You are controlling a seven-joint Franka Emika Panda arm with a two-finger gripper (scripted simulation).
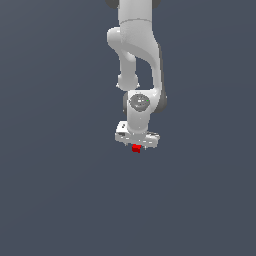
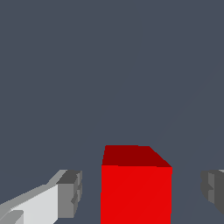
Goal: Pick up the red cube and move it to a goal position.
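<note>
My arm [image 1: 137, 55] hangs down the middle of the exterior view, my pincer [image 1: 136, 145] is spread with the red cube [image 1: 136, 148] between its pads [image 2: 70, 194], not touching, so gripping, lifting and carrying to the goal are left.

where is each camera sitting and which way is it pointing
Exterior view: off the arm, facing the white arm hanging down, its end effector over the red cube.
Wrist view: on the wrist, looking past the grey fingertips at the cube between them, gaps on both sides.
Shared: the cube and end effector.
</note>
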